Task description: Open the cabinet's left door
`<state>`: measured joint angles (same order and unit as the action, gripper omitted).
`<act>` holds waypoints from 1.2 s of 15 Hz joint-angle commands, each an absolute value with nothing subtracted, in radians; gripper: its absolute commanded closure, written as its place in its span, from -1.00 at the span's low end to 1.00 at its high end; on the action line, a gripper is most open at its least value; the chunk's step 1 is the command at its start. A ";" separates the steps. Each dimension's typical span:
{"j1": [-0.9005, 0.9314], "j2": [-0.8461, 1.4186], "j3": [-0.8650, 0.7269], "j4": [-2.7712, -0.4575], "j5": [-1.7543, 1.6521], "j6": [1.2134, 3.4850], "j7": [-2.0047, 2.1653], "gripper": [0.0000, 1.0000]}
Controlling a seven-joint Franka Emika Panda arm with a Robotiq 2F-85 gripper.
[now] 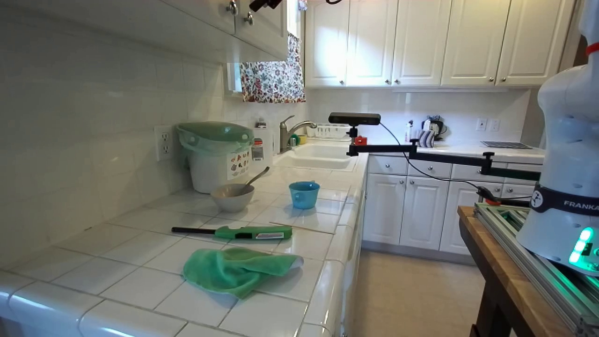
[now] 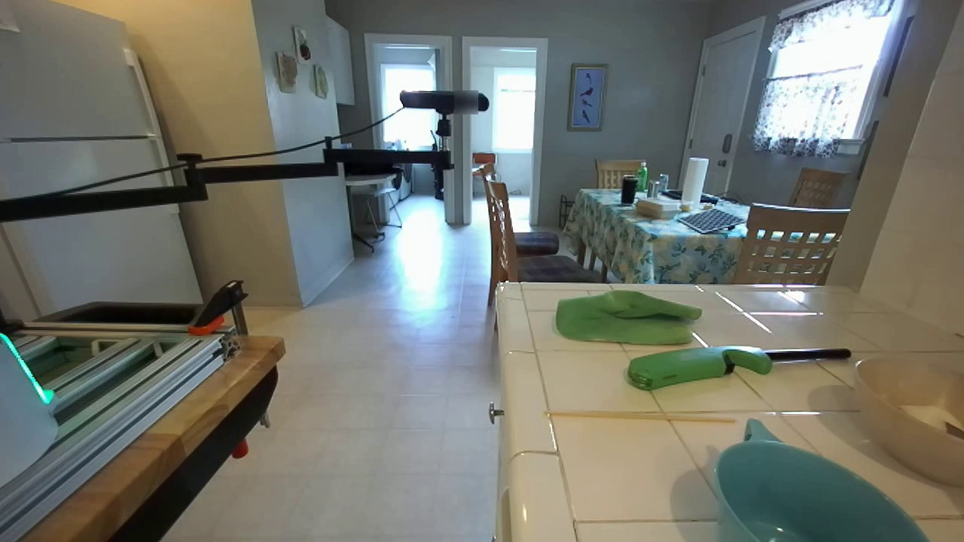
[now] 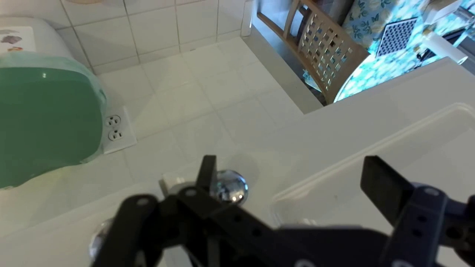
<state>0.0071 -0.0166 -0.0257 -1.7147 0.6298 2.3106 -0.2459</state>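
Observation:
The white cabinet hangs at the upper left in an exterior view, cut off by the top edge. Its left door has a small round knob. The right door has its own knob. Both doors look shut. The gripper shows only partly at the top edge, in front of the doors. In the wrist view the gripper is open. The left door's shiny knob lies between the fingers, close beside the finger at picture left; contact is unclear. The left door's panel fills the lower right.
Below are a tiled counter, a green-lidded bin, a bowl, a blue cup, a green lighter and a green cloth. A camera arm reaches out from the robot's table.

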 commanded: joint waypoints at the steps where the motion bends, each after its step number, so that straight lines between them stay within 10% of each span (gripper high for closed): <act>1: 0.000 0.012 -0.025 -1.685 0.695 2.299 -0.343 -1.00; 18: -0.041 0.105 -0.015 -1.602 0.779 2.273 -0.569 -1.00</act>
